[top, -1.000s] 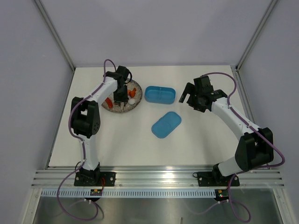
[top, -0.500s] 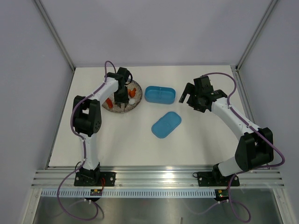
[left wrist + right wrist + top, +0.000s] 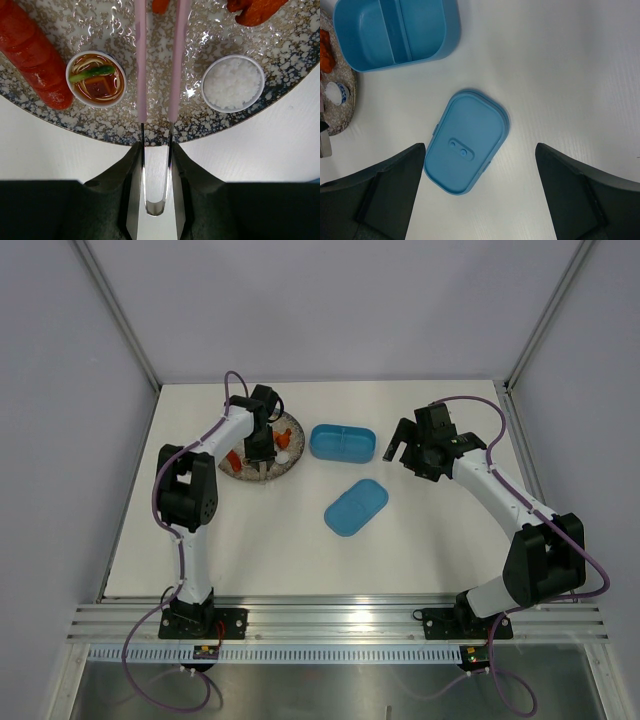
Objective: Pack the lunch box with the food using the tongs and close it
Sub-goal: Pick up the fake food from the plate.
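Note:
My left gripper (image 3: 261, 454) (image 3: 156, 149) is shut on the bend of the pale pink tongs (image 3: 141, 75). Their two arms reach out over the speckled plate (image 3: 200, 35), a narrow gap between them. An orange morsel (image 3: 160, 4) lies at the tong tips; whether they touch it is cut off by the frame. Food on the plate includes a red sausage (image 3: 35, 55), a noodle cup (image 3: 96, 80) and a rice cup (image 3: 233, 83). The blue lunch box (image 3: 342, 442) (image 3: 390, 32) stands open, both compartments bare. Its lid (image 3: 356, 506) (image 3: 466, 141) lies flat below my open right gripper (image 3: 405, 445) (image 3: 480, 146).
A fried orange-brown piece (image 3: 255, 10) sits at the plate's far right. The plate (image 3: 262, 447) lies just left of the box. Grey walls and metal posts close in the white table (image 3: 450, 540) on three sides.
My left arm has shifted slightly over the plate with the tongs still held. The right arm, box and lid have not moved.

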You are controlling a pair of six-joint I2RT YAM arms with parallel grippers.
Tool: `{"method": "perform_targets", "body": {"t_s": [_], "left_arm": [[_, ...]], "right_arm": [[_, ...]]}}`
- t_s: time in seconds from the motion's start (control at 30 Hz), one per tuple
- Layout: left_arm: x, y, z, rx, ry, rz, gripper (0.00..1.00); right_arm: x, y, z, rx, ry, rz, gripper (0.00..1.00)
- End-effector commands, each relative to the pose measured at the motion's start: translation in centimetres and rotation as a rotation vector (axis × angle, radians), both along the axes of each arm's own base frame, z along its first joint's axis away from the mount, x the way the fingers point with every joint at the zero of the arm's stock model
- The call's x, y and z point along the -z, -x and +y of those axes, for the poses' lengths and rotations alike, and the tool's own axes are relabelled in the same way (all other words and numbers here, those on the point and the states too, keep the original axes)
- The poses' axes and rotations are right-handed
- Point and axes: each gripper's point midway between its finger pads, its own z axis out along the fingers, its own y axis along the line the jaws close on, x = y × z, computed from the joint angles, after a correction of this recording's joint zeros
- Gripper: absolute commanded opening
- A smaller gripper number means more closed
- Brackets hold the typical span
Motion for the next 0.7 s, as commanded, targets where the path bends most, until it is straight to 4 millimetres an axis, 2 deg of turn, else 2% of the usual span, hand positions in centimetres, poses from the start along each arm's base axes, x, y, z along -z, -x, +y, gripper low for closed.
{"method": "perform_targets", "body": {"t_s": [0.0, 0.07, 0.3, 0.4, 0.67], "left_arm": [[-2.2, -1.1, 0.2, -0.022, 0.017, -0.073, 0.05], [-3.1, -0.9, 0.5, -0.028, 0.014, -0.091, 0.0], [-6.5, -0.9, 1.3, -0.037, 0.0, -0.171, 0.0], [-7.0, -0.8, 1.4, -0.033, 0.0, -0.178, 0.0], [-6.5, -0.6, 0.9, 0.004, 0.027, -0.164, 0.0]], "right_arm": [[-1.2, -0.2, 0.5, -0.005, -0.029, -0.036, 0.99], [-1.2, -0.2, 0.4, -0.003, -0.029, -0.037, 1.0], [-1.6, -0.2, 0.5, -0.003, -0.034, -0.045, 1.0], [-1.6, -0.2, 0.5, -0.005, -0.036, -0.044, 0.99], [-1.5, 0.0, 0.5, -0.005, -0.036, -0.042, 1.0]]}}
